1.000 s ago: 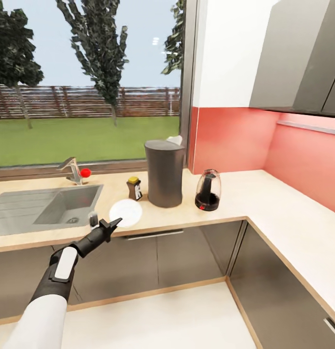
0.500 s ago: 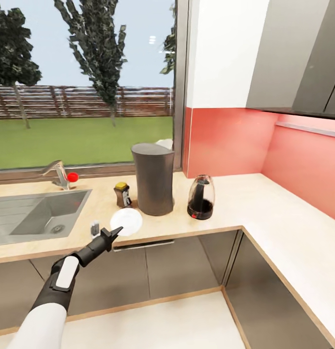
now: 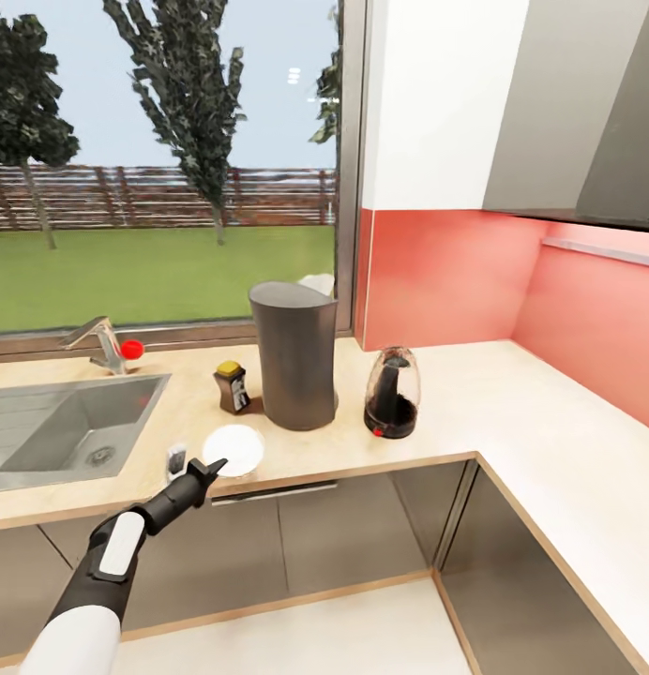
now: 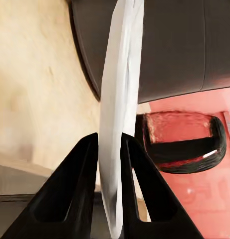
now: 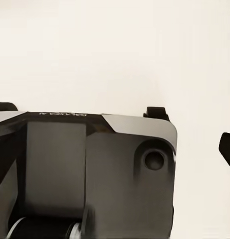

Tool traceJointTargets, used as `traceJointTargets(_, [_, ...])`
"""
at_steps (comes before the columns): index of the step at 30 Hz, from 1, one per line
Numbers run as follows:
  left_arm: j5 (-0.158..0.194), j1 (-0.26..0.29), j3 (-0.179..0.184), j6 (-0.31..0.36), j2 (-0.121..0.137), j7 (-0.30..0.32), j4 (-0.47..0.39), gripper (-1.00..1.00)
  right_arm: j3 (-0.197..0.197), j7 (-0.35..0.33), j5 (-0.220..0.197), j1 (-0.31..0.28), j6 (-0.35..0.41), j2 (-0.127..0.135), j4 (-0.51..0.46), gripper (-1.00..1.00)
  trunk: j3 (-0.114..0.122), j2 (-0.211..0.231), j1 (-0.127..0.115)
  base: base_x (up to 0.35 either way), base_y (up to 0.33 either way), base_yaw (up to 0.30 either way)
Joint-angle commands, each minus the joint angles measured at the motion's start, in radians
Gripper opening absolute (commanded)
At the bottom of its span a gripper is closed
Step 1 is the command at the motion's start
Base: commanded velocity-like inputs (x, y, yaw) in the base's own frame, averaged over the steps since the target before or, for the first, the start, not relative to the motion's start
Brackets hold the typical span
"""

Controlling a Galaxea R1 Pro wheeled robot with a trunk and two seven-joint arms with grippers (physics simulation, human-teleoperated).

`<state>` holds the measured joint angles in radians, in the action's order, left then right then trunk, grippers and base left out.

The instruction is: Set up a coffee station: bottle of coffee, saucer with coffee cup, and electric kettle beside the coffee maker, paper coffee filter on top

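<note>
At the left of the head view a sink (image 3: pixel 62 427) is set into the countertop (image 3: pixel 512 412), with a tap (image 3: pixel 98 339) behind it. Low left of centre, the left gripper (image 3: pixel 204 472) clamps the rim of the saucer (image 3: pixel 234 448), which is held in the air over the counter's front edge; in the left wrist view both fingers (image 4: pixel 85 189) press the white plate (image 4: pixel 119 114) edge-on. The bottle (image 3: pixel 232 386), the coffee maker (image 3: pixel 294 355) and the kettle (image 3: pixel 391 393) stand in a row at centre. A white filter (image 3: pixel 317 282) peeks from behind the maker's top. The right gripper's state cannot be told.
</note>
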<state>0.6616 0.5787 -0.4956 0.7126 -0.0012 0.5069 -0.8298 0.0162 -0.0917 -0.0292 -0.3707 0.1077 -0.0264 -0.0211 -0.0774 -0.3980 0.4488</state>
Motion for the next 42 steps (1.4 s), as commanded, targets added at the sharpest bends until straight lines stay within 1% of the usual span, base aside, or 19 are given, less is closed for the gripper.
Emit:
traceJointTargets(1, [0.001,0.001,-0.003,0.005,0.0,0.0,0.0,-1.0,0.002,-0.002,-0.003,0.001,0.006,0.0,-0.002,1.0,-0.002,-0.002,0.001,0.333,0.0,0.0])
traceJointTargets(6, [-0.001,0.001,-0.003,0.005,0.0,-0.001,-0.001,-1.0,0.002,-0.001,-0.002,0.006,0.006,-0.001,-0.002,1.0,-0.002,-0.002,0.001,0.247,0.0,0.0])
traceJointTargets(13, [-0.006,-0.002,-0.003,0.005,0.0,-0.002,0.001,-1.0,0.002,0.0,-0.002,0.009,0.007,-0.001,-0.002,1.0,-0.002,-0.002,0.001,0.018,0.0,0.0])
traceJointTargets(17, [-0.004,-0.027,-0.004,0.005,0.0,-0.018,0.001,-1.0,0.002,0.0,-0.002,0.009,0.006,0.0,-0.002,1.0,-0.002,-0.002,0.001,0.132,0.0,0.0])
traceJointTargets(19, [-0.002,-0.031,-0.004,0.005,0.0,-0.027,0.001,-1.0,0.002,0.001,-0.002,0.009,0.006,0.0,-0.002,1.0,-0.002,-0.002,0.001,0.267,0.0,0.0])
traceJointTargets(24, [-0.005,-0.033,-0.003,0.005,0.0,-0.033,0.001,-1.0,0.002,0.003,-0.003,0.009,0.006,0.0,-0.003,1.0,-0.002,-0.002,0.001,0.09,0.0,0.0])
traceJointTargets(28, [-0.005,-0.034,-0.003,0.005,-0.002,-0.066,0.001,-1.0,0.002,0.003,-0.003,0.009,0.006,0.0,-0.002,1.0,-0.002,-0.002,0.001,0.17,0.0,0.0])
traceJointTargets(30, [-0.005,-0.034,-0.003,0.005,-0.004,-0.073,0.001,-1.0,0.002,0.003,-0.003,0.009,0.006,0.0,-0.002,1.0,-0.002,-0.002,0.001,0.208,0.0,0.0])
traceJointTargets(39, [-0.007,-0.034,-0.003,0.005,-0.007,-0.082,0.001,-1.0,0.001,0.003,-0.003,0.009,0.006,0.0,-0.003,1.0,-0.002,-0.002,0.001,0.036,0.0,0.0])
traceJointTargets(42, [-0.007,-0.034,-0.003,0.005,-0.008,-0.083,0.001,-1.0,0.001,0.003,-0.003,0.009,0.006,0.0,-0.003,1.0,-0.002,-0.002,0.001,0.169,0.0,0.0])
